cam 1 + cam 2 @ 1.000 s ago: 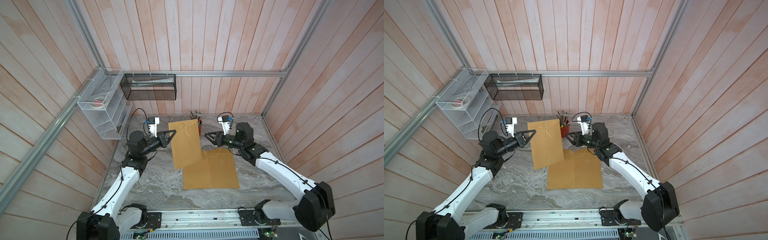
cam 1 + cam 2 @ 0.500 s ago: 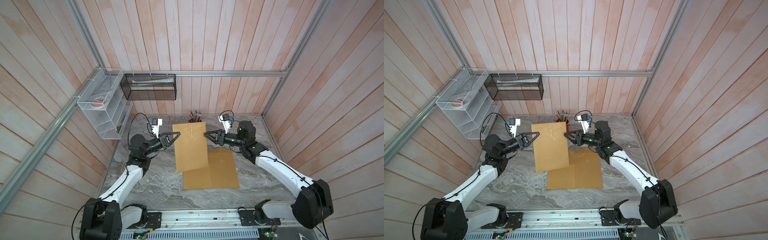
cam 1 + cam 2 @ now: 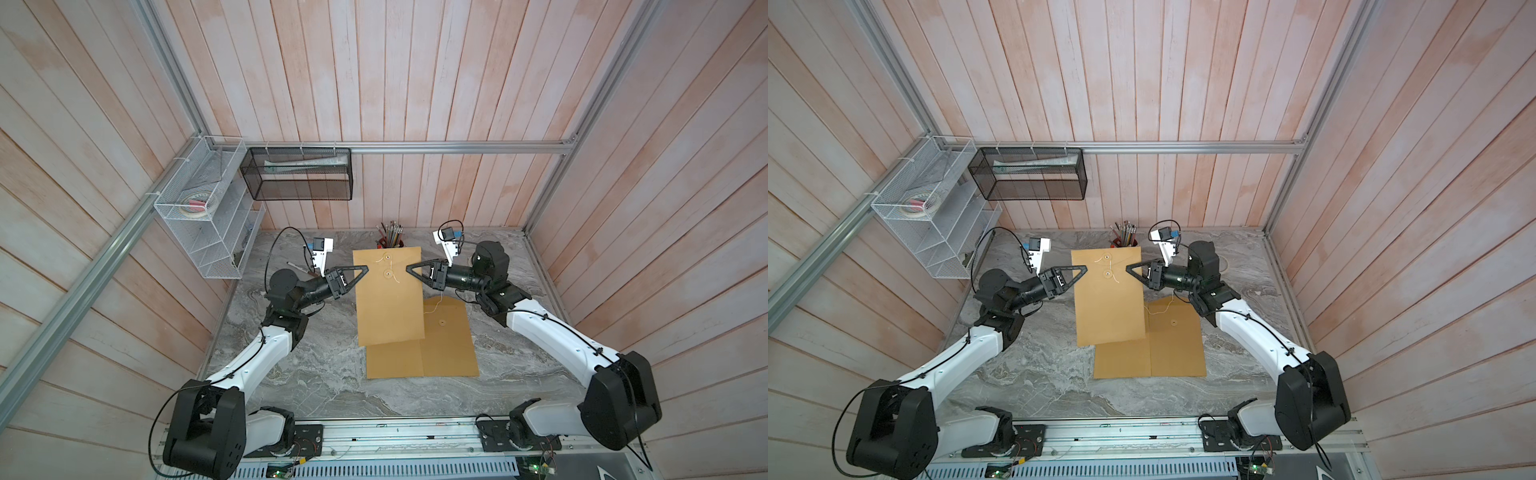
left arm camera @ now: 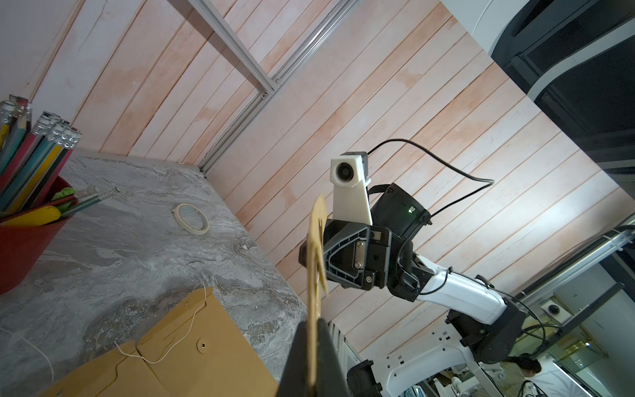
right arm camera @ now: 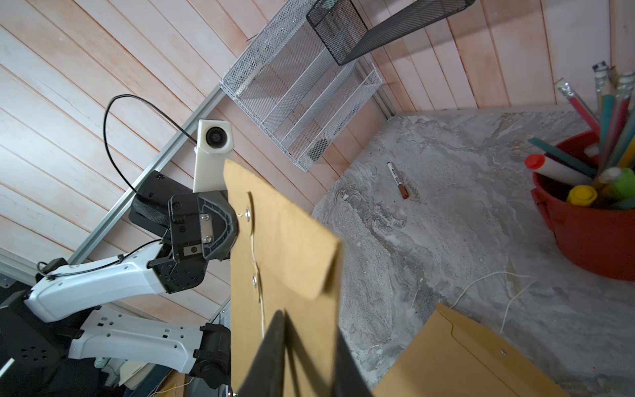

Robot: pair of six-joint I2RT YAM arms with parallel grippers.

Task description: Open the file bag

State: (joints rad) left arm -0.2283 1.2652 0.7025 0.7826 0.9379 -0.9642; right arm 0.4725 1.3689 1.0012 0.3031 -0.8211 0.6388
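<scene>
the bag (image 3: 388,307) is held up mid-scene, left gripper (image 3: 365,270) and right gripper (image 3: 409,268) each pinching a side edge near its flap (image 5: 295,247). probably light, floppy paper; take the flap next.

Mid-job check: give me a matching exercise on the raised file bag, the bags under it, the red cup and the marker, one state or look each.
1 raised file bag
2 lower file bags
3 red cup
4 marker

a upright, full of pencils
b flat on the table
c lifted upright
d white barrel, brown cap

Pairs: 1-c, 2-b, 3-a, 4-d
</scene>
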